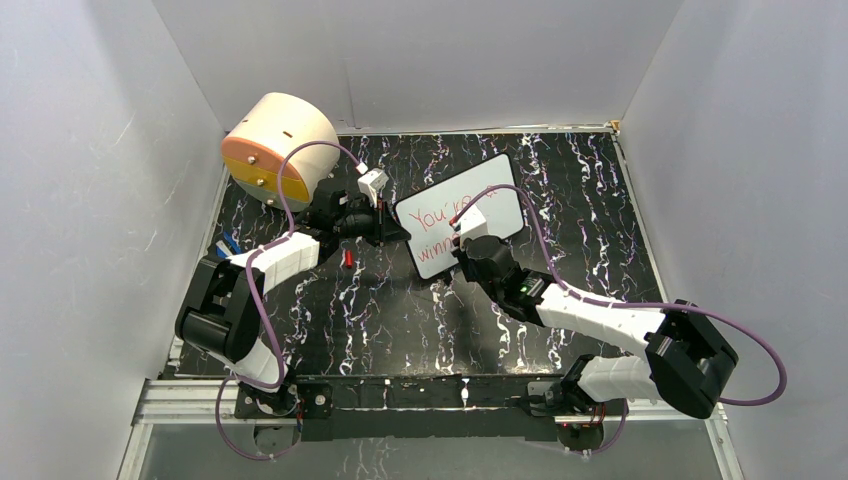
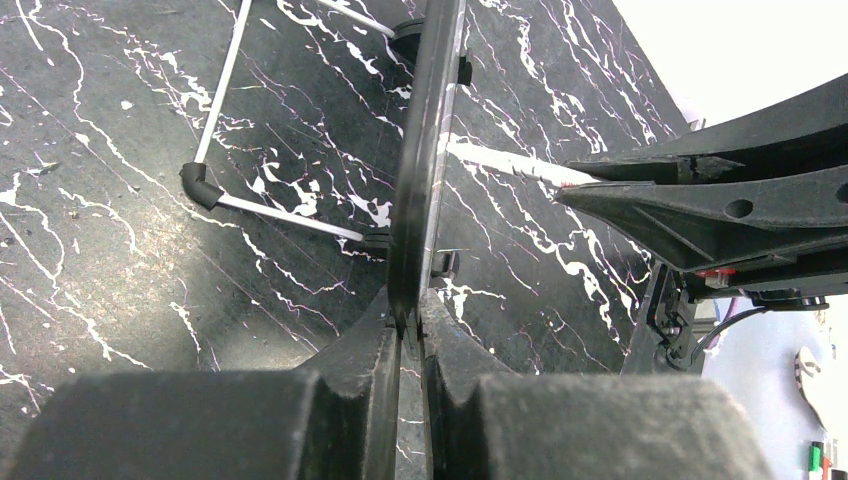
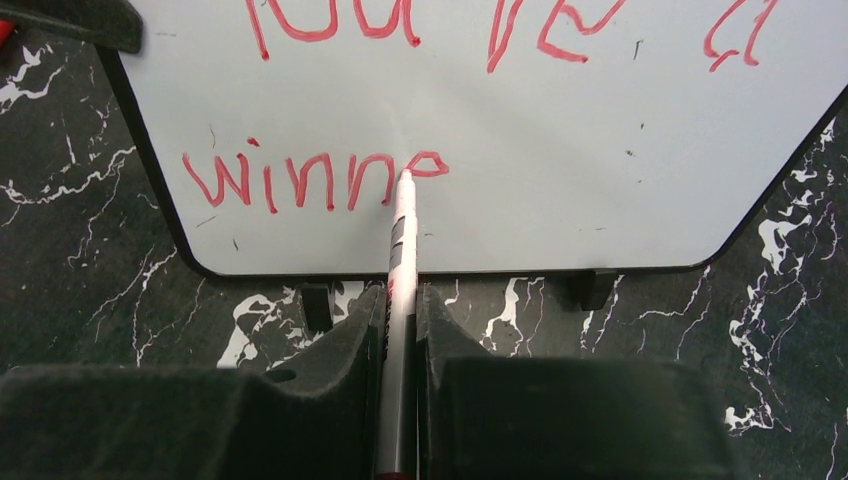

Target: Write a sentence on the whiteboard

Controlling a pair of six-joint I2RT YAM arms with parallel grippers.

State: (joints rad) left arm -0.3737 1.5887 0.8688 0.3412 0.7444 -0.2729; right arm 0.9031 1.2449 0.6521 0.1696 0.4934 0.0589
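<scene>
Left hand [image 2: 410,330]: closed on the 9 o'clock edge of the whiteboard [image 1: 498,195], which shows edge-on between its fingers.
Right hand [image 3: 400,300]: closed round a marker [image 3: 402,230], whose tip touches the board at the last letter of the lower line.
Whiteboard: propped upright on a thin wire stand [image 2: 215,110], just toward 12 o'clock from the middle of the worktop [image 1: 380,310].
Sentence [image 3: 300,180]: red, in two slanted lines. The lower one reads "winne" so far, and the word looks unfinished.
Risk, push: too much pen pressure could tip the light board back on its stand or twist it in the left hand's narrow grip, breaking the stroke.
Risk, lift: if the board rocks away, the tip may lose contact and leave a gap in the letter.
Risk, smear: low, as the marker's length keeps the right hand's fingers clear of the fresh ink.
Risk, room: low, as plenty of free white is left toward 3 o'clock on that line before the rounded corner.
Worktop: black with white marble veining, flat and apparently smooth, so the stand's feet may slide.
Room: pale plain walls on three sides. A beige drum [image 1: 275,145] sits in the 10 o'clock corner.
</scene>
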